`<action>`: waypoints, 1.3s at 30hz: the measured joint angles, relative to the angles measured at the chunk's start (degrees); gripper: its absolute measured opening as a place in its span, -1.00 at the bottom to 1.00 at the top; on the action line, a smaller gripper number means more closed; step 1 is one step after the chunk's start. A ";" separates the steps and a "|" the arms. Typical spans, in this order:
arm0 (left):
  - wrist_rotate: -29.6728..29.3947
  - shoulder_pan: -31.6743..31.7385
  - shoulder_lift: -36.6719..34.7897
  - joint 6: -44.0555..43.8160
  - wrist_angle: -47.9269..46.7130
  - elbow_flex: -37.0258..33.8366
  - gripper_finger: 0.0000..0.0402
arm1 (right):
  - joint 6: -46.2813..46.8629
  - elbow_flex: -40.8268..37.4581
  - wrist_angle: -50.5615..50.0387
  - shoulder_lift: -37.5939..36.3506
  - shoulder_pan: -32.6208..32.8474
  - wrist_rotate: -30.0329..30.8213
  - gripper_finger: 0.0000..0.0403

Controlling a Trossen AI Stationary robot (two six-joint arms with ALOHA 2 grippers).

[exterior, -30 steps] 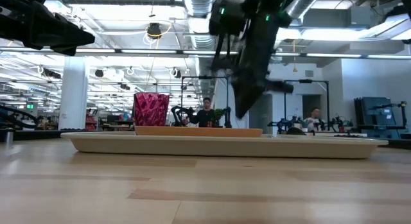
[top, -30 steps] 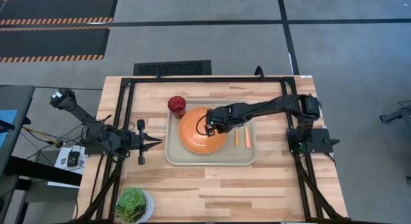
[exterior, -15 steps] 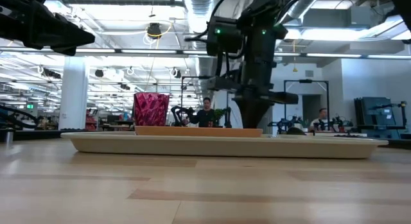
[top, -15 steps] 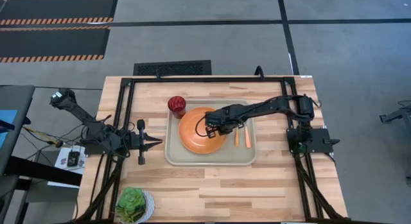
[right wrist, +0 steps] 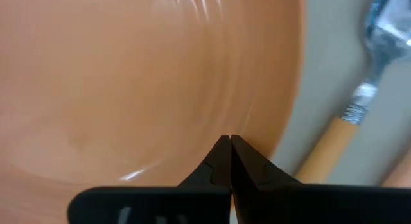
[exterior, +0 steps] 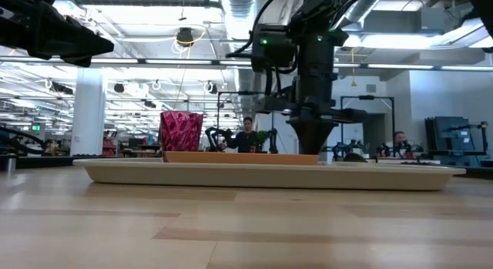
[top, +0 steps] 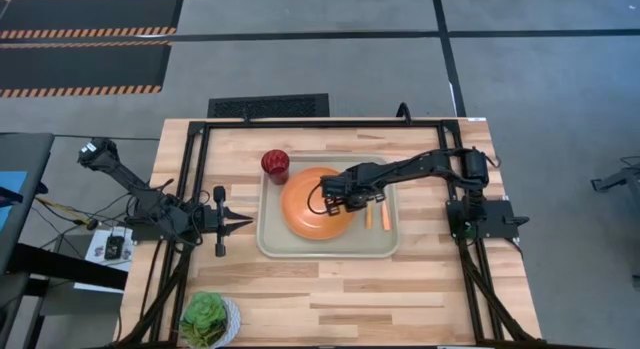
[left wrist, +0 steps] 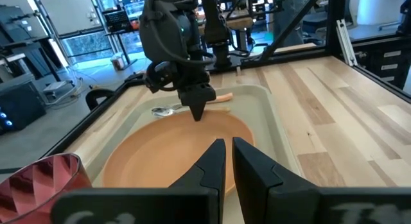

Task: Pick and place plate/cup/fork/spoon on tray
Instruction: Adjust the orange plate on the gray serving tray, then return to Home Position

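The orange plate [top: 305, 204] lies flat on the beige tray [top: 300, 247]. The dark red cup [top: 275, 165] stands at the tray's far left corner. Two orange-handled utensils [top: 368, 211] [top: 385, 211] lie side by side on the tray to the right of the plate. The spoon's silver bowl [left wrist: 164, 110] shows in the left wrist view. My right gripper [top: 350, 199] is shut, pointing down at the plate's right part. My left gripper [top: 245, 221] is shut and hovers left of the tray. My right gripper has its shut fingertips [right wrist: 230, 142] on the plate's inner surface just inside its right rim [right wrist: 270, 131]. It comes from above, pointing straight down [exterior: 312, 148]. The plate lies flat on the tray.
A small white bowl with green leaves [top: 207, 321] stands at the table's near left edge. Bare wood lies in front of the tray and to its right. People show in the room beyond the table [exterior: 248, 134].
My right gripper has gone toward the table's right edge over the plate. It has come from a tilt to upright and dropped its tips to the plate near its right rim.
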 joint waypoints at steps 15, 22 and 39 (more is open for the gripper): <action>0.05 -0.01 0.00 -0.41 0.00 0.00 -0.90 | 1.28 0.00 -2.81 0.00 -0.34 1.07 -0.92; 0.04 -0.01 0.00 -0.62 -0.02 0.00 -0.90 | 1.29 0.00 -4.05 0.00 -0.74 1.37 -0.93; 4.83 6.83 -0.04 -11.45 -8.70 -0.02 -0.99 | -29.28 -0.27 0.77 -12.70 1.91 9.07 -0.97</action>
